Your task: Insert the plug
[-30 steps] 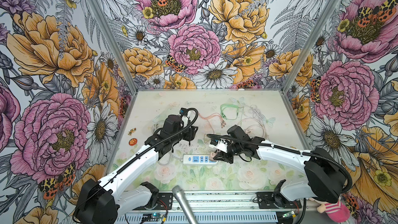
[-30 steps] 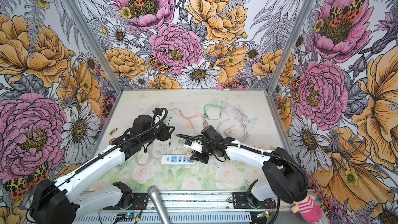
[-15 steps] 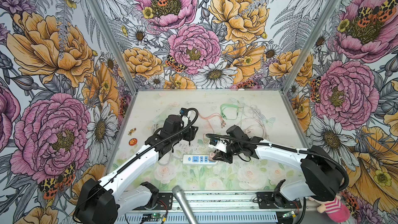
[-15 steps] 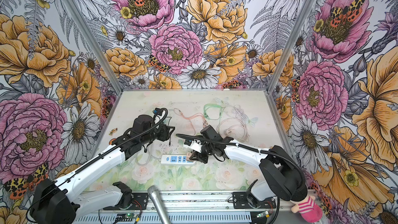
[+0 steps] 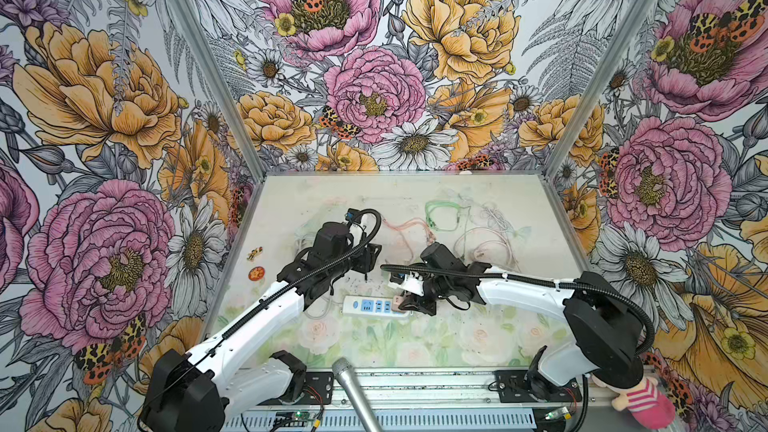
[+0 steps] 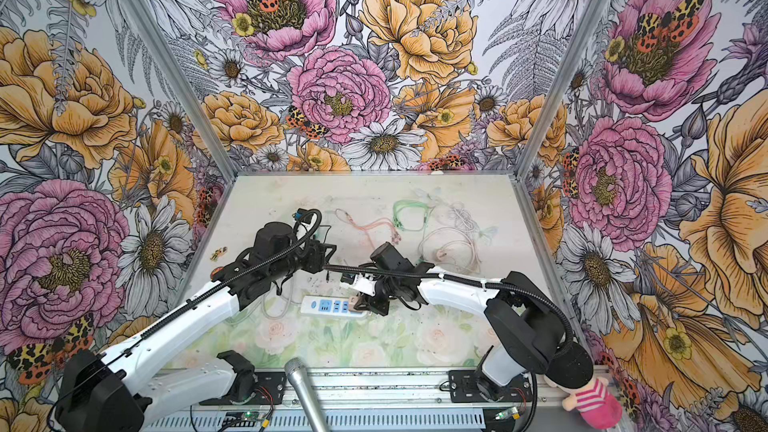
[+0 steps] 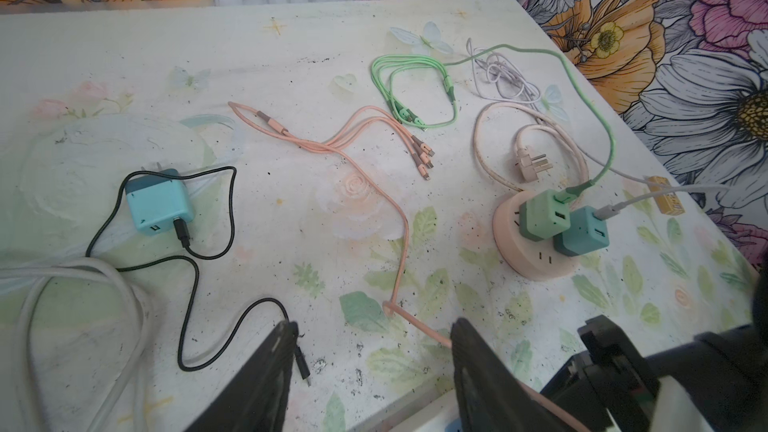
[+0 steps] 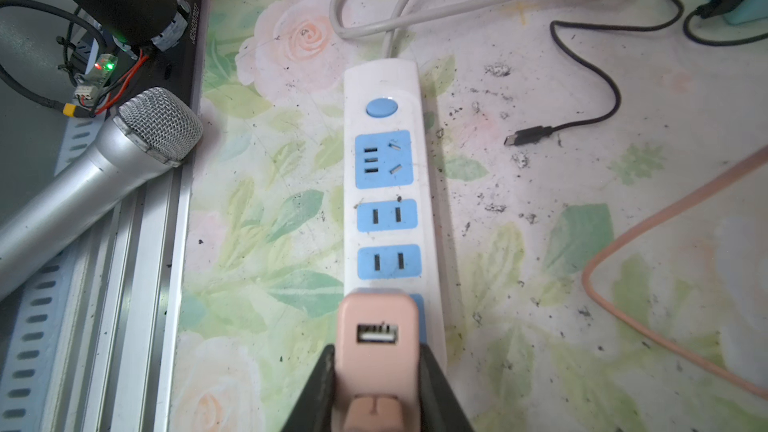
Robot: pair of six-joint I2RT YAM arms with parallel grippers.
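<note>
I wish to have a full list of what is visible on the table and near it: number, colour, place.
power strip: 1, white with blue sockets, front of table
pink charger: 1, pink, over the strip's end socket
turquoise charger: 1, turquoise, left side, black cable plugged in
socket hub: 1, pink, right side, carrying green cube and teal cube
loose cables: 3, pink cable, green cable, white cable, mid-table to back
microphone: 1, silver, front rail
left hand: 1, black, open, empty
right hand: 1, black, shut on pink charger
</note>
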